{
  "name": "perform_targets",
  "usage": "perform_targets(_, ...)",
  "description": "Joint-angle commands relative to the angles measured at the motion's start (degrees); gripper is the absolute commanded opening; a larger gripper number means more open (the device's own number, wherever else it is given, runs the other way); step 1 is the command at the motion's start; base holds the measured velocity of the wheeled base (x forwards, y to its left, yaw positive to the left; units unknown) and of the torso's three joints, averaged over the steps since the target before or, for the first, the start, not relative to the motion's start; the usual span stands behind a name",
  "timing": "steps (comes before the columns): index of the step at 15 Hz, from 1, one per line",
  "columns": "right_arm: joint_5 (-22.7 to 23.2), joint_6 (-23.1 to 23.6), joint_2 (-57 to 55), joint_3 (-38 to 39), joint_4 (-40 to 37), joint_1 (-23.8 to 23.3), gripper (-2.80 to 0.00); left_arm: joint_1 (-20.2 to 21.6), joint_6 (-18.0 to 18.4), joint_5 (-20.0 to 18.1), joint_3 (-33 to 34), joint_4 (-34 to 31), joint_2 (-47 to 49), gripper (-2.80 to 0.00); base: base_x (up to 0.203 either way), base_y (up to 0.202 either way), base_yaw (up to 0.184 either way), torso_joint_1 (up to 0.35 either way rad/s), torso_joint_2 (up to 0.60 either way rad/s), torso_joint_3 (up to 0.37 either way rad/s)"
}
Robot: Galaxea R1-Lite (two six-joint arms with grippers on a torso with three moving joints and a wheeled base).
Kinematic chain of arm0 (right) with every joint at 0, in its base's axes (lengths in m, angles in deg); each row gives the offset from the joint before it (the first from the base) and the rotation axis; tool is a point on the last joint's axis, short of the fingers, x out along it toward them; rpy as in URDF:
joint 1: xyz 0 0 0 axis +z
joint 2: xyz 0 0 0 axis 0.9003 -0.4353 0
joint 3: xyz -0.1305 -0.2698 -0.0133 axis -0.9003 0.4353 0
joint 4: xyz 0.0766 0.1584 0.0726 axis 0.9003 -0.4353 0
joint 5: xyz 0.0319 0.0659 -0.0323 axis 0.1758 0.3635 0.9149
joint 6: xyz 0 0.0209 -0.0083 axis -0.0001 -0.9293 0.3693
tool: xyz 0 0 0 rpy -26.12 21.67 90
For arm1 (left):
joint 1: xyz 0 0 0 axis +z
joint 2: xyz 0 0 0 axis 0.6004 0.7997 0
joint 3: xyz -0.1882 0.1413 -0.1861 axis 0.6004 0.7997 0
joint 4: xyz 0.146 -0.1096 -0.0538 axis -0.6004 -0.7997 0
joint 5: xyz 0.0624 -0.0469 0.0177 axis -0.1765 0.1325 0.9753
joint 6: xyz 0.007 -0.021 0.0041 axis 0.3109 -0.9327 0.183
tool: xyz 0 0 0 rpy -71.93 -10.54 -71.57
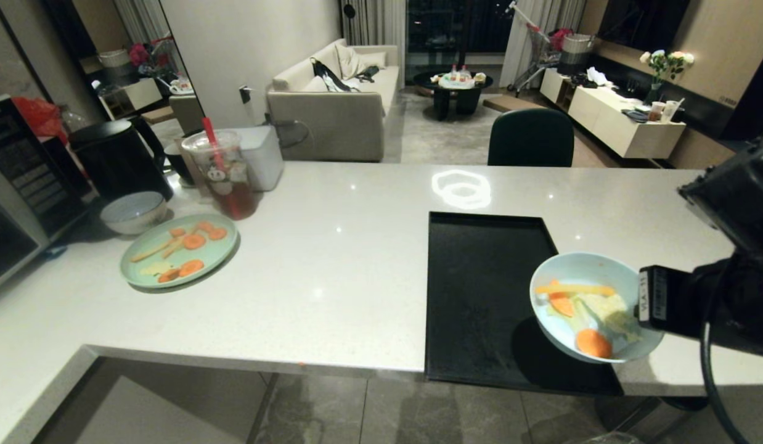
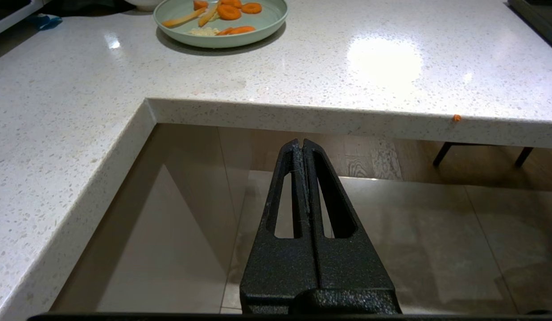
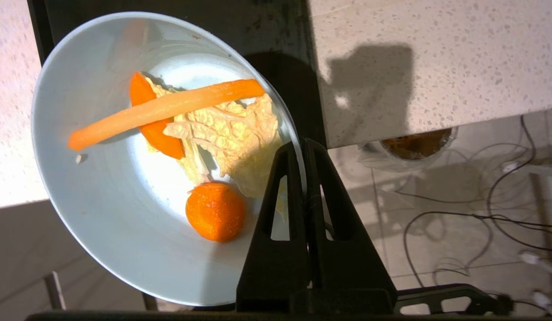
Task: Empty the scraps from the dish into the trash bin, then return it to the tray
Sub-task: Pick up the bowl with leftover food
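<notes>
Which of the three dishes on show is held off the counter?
The pale-blue bowl, gripped at its rim by the right tool above the black tray; the mint-green plate and speckled bowl rest on the counter.

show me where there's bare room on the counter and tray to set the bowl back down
The black tray lies bare beneath the lifted dish, which the right gripper holds by the rim. The counter is bare between the tray and the green plate. The far-left corner is crowded: plate, speckled bowl, iced drink cup.

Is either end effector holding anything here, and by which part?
The right end effector is shut on the pale-blue bowl, pinching its rim at the side nearest the wrist, scraps inside. The left end effector is shut and holds nothing.
</notes>
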Motion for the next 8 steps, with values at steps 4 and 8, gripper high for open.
perform_targets(4, -1.70, -2.61, 2.97, 6.06, 4.44, 0.15, -2.80, 0.00, -0.05, 0.00, 0.00, 0.04, 0.06, -2.80, 0.000, 0.000, 0.000, 0.000, 0.00, 0.000)
perform_targets(8, -1.78, -2.61, 2.34, 8.27, 5.57, 0.06, -2.80, 0.00, -0.05, 0.00, 0.00, 0.00, -0.02, -2.80, 0.000, 0.000, 0.000, 0.000, 0.00, 0.000)
